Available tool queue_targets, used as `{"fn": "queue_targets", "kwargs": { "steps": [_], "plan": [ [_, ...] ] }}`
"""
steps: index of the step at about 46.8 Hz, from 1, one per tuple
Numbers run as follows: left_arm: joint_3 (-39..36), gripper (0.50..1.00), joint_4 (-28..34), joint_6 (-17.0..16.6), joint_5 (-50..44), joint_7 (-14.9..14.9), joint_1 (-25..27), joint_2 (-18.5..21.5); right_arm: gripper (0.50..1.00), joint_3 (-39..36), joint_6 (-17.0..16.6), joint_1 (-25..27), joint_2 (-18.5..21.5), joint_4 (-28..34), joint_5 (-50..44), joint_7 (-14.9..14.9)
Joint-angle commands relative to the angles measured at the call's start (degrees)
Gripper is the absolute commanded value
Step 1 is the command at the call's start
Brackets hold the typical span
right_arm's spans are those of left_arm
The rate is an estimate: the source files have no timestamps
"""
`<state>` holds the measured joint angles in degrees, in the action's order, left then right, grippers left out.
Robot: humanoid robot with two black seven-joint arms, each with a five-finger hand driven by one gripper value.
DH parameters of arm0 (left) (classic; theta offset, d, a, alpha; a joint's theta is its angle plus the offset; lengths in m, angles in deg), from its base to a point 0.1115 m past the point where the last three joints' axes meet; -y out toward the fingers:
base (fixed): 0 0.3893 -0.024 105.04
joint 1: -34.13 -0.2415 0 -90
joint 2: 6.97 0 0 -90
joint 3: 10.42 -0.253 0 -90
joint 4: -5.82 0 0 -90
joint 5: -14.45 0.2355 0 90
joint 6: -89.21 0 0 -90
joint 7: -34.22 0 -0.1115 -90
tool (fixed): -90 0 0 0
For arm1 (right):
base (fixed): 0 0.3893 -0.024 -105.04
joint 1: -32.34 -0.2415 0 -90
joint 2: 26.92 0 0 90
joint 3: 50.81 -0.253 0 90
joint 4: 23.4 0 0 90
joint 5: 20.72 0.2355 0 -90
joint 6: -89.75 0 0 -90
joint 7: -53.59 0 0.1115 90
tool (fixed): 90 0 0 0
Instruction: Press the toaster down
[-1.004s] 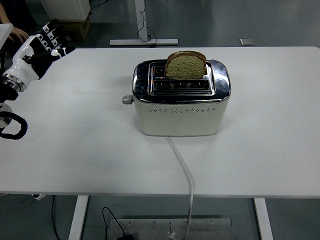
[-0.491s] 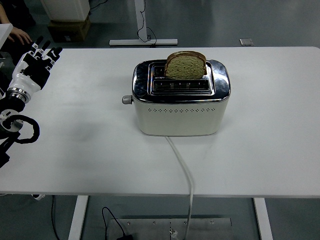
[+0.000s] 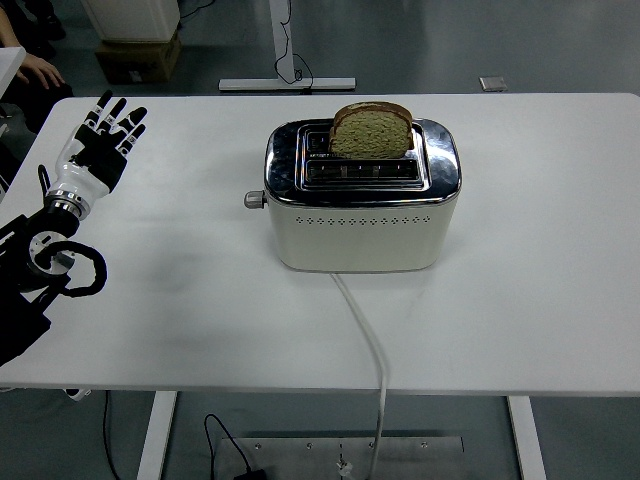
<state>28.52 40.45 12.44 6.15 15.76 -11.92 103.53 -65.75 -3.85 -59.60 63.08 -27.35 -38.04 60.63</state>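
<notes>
A: What changed?
B: Left hand has come further in over the table's left side since a second ago; fingers now splayed flat, holding nothing.
A: Toaster?
B: Toaster sits mid-table, same spot, bread slice standing high in the rear slot. Lever knob on its left end looks up.
A: So not pressed?
B: Not yet. Hand is well apart from the knob; looks like the approach only. Right arm isn't visible.

Bright, even overhead light, sharp focus, soft shadow beside the toaster, glare on its chrome top.
</notes>
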Motion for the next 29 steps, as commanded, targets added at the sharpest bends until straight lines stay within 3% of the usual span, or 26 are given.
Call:
{"fn": "queue_targets", "kwargs": {
  "steps": [1, 29],
  "plan": [
    [-0.09, 1.000, 0.00, 0.04, 0.21, 0.00, 0.34, 0.16, 0.998, 0.00, 0.00, 0.00, 0.00, 0.00, 0.00, -0.01],
    [0.09, 1.000, -2.46, -0.04, 2.67, 0.00, 1.84, -0.90, 0.998, 0.00, 0.00, 0.00, 0.00, 0.00, 0.00, 0.08]
  ]
}}
